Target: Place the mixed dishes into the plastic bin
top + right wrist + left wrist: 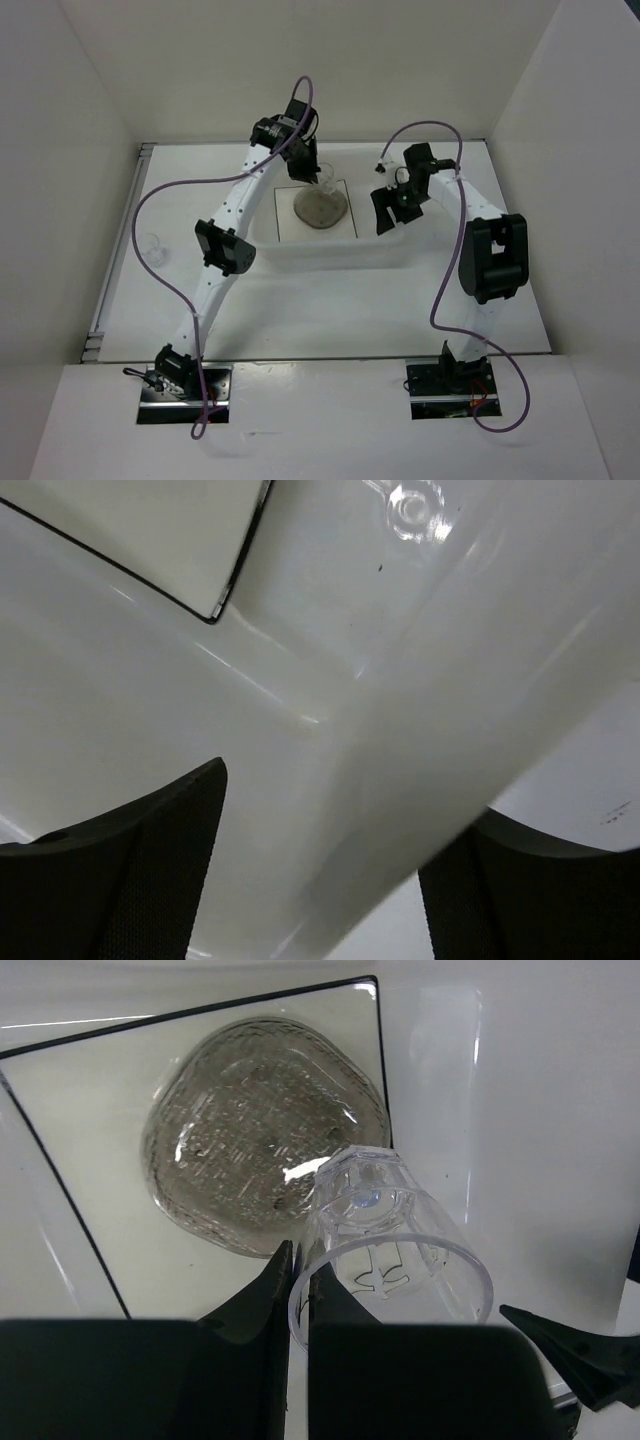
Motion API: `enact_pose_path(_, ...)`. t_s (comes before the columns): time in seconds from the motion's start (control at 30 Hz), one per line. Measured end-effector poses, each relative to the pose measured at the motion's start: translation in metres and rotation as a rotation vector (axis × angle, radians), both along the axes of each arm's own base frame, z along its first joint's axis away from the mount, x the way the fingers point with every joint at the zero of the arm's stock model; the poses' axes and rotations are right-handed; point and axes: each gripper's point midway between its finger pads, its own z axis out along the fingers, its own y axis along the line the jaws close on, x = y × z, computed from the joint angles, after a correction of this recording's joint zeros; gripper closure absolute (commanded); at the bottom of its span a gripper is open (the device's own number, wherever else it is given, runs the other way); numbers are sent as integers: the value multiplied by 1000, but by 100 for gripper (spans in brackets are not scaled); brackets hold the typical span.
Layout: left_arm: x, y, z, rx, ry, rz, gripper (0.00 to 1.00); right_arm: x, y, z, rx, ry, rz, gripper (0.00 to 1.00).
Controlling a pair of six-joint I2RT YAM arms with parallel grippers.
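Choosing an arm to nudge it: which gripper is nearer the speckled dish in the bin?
Left. The left gripper is just beyond the speckled dish, over the plastic bin's far side; the right gripper straddles the bin's right rim, farther off.

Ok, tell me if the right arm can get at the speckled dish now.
Probably not cleanly. The right gripper is open astride the bin wall, near the dish, but the left gripper holds the cup over the dish's edge, so the two would likely crowd each other.
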Motion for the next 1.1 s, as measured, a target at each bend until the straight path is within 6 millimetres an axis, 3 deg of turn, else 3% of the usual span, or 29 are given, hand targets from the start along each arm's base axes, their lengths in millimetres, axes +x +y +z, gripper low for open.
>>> enact_pose_path(0.17, -5, -16, 5, -14, -23, -30, 100, 26, 13, 56, 75, -105, 13, 16)
enact_pose_path(0.33, -11, -33, 9, -25, -41, -58, 100, 60, 21, 147, 164, -330, 22, 8)
enact_pose_path(0.43, -15, -50, -1, -27, -42, -86, 100, 78, 6, 211, 188, -491, -9, 7)
enact_pose_path(0.57, -24, -79, -32, -16, -15, -132, 100, 86, -20, 267, 165, -634, -57, 7)
enact_pose_path(0.67, -33, -96, -58, 1, 21, -144, 100, 81, -26, 283, 142, -669, -61, 7)
enact_pose_path(0.83, -38, -105, -81, 41, 41, -125, 97, 63, -27, 287, 124, -652, -56, 7)
enact_pose_path(0.97, -35, -99, -92, 82, 40, -99, 79, 44, -30, 297, 127, -663, -54, 7)
enact_pose_path(1.0, -34, -98, -94, 88, 41, -93, 64, 40, -32, 299, 129, -667, -53, 7)
enact_pose_path(1.1, -33, -97, -96, 92, 39, -79, 49, 36, -37, 304, 133, -675, -60, 7)
